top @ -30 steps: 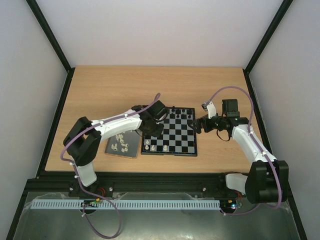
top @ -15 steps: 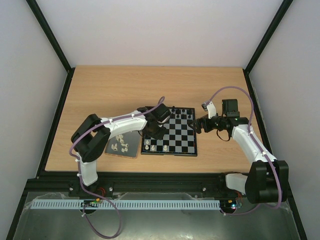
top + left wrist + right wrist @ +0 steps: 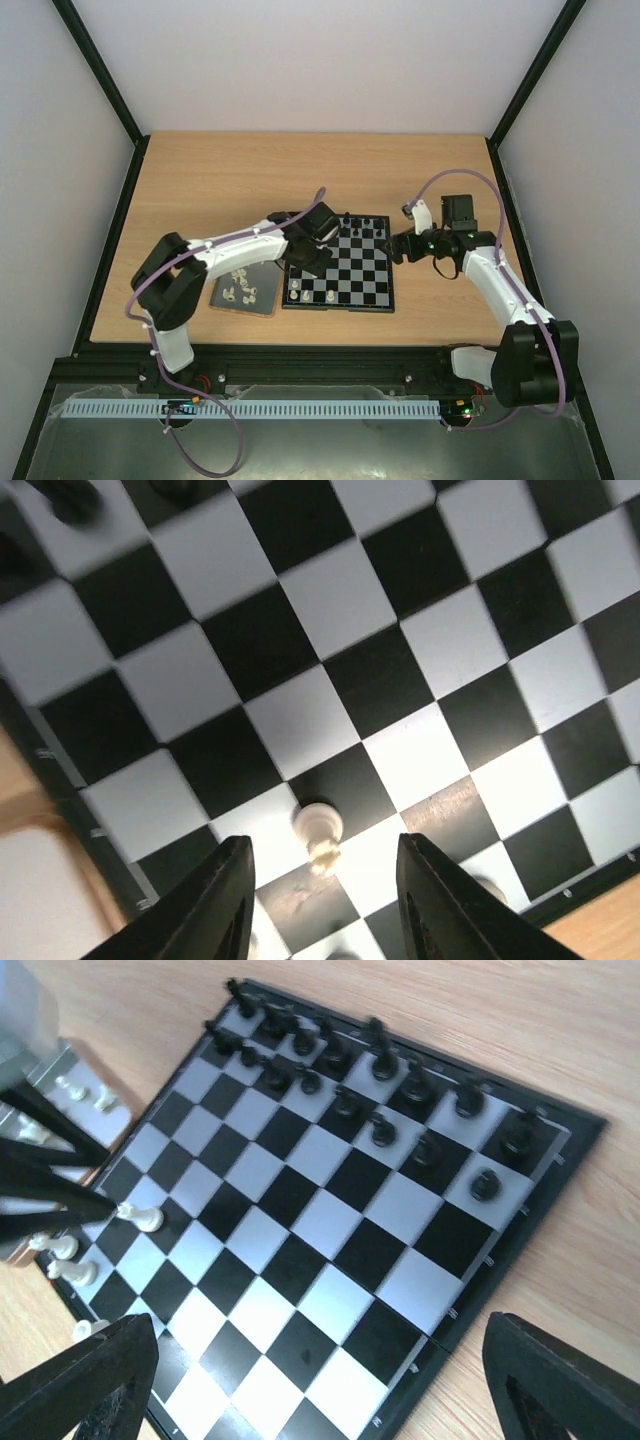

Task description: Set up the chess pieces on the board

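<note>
The board [image 3: 345,268] lies mid-table and fills the left wrist view [image 3: 330,630]. My left gripper [image 3: 325,885] is open just above its near-left squares. One white pawn [image 3: 318,835] stands upright between the fingers, touching neither. From above, this gripper [image 3: 303,260] hovers over the board's left edge. The pawn also shows in the right wrist view [image 3: 140,1218]. A few more white pieces [image 3: 65,1258] stand at the near-left corner. Several others lie in the tray [image 3: 245,287]. My right gripper [image 3: 320,1385] is open and empty above the board's right edge [image 3: 394,250].
Black pieces [image 3: 380,1090] fill the board's two far rows, also seen from above [image 3: 360,231]. The dark-grey tray with tan edge sits against the board's left side [image 3: 70,1080]. Bare wooden tabletop [image 3: 220,180] surrounds both, with black frame rails at the sides.
The left arm's elbow swung a little right and back, while its gripper stayed over the board's left side. The right gripper edged slightly up and left.
</note>
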You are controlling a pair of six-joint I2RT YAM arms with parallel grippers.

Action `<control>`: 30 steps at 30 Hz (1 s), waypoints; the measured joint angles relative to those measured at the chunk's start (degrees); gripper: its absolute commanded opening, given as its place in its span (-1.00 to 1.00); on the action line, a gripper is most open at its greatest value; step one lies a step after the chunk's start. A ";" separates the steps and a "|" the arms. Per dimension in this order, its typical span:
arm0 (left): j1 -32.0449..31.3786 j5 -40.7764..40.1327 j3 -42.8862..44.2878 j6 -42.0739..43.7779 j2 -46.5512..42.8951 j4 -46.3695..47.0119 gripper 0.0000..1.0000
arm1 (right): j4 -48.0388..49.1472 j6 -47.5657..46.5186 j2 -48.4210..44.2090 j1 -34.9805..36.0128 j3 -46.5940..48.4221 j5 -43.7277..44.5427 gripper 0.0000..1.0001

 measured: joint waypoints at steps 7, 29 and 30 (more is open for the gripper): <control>10.58 -1.42 -7.39 0.31 -17.64 2.84 -0.02 | -2.82 -3.54 4.66 11.96 5.95 4.79 0.57; 36.09 -2.56 -28.22 0.11 -40.83 14.49 0.18 | -9.92 -8.50 33.24 39.26 25.68 25.66 0.17; 36.09 -2.60 -28.22 0.07 -40.96 14.60 0.18 | -10.12 -8.41 34.18 39.28 26.36 25.86 0.16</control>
